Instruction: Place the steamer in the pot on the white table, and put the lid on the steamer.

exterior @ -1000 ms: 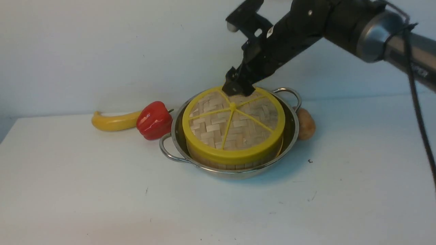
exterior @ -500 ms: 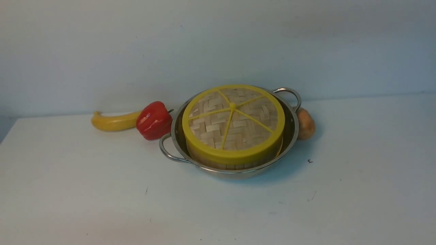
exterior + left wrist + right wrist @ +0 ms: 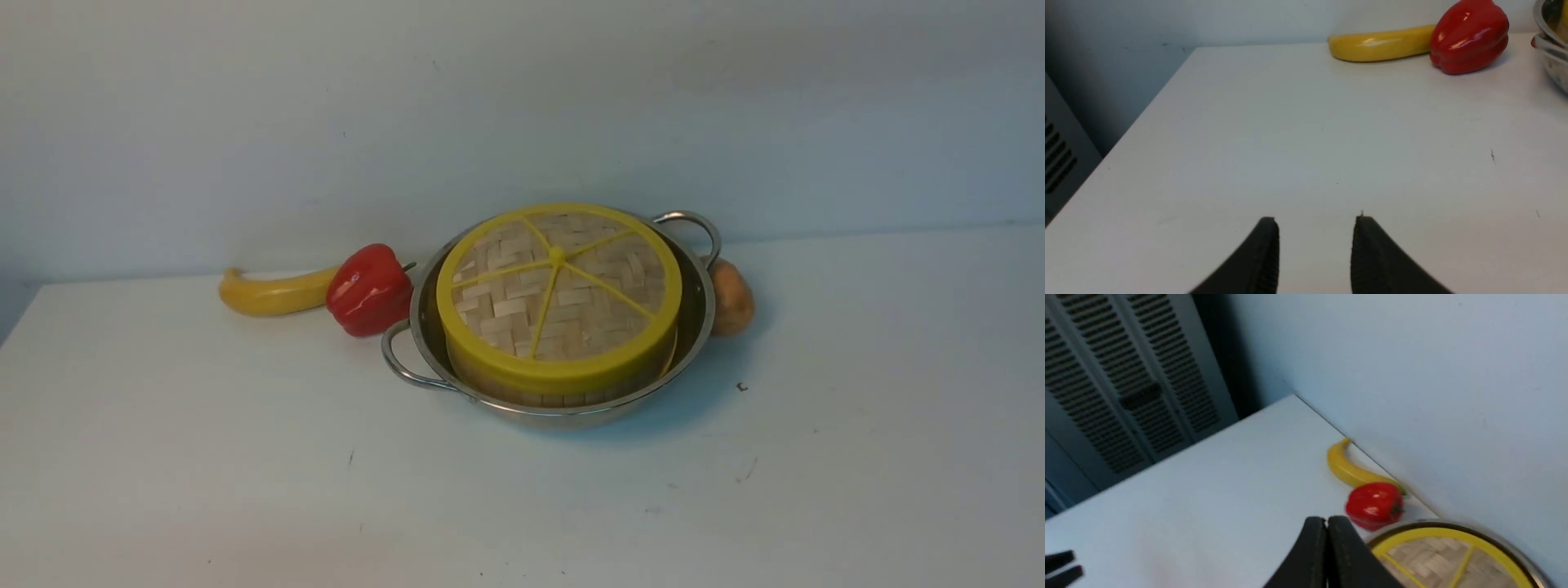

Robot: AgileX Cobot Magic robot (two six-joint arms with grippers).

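On the white table [image 3: 245,457] stands the shiny pot [image 3: 571,416], and the steamer [image 3: 490,390] sits inside it, only a strip of its slatted wall showing. The woven lid [image 3: 563,298] with yellow rim and spokes lies flat on the steamer. Neither arm appears in the front view. In the left wrist view my left gripper [image 3: 1316,220] is open over bare table, nothing between its fingers, and the pot's edge [image 3: 1551,61] is far off. In the right wrist view my right gripper [image 3: 1327,520] is shut and empty, raised beside the lid [image 3: 1437,559].
A yellow banana [image 3: 273,292] and a red pepper [image 3: 369,288] lie left of the pot by the wall. A brown potato [image 3: 731,298] sits against its right side. A louvred grey cabinet [image 3: 1126,375] stands beyond the table's left edge.
My right arm, whose gripper was at the lid's far rim a second ago, has pulled out of the front view and its jaws have shut. Lid, steamer and pot stay put.
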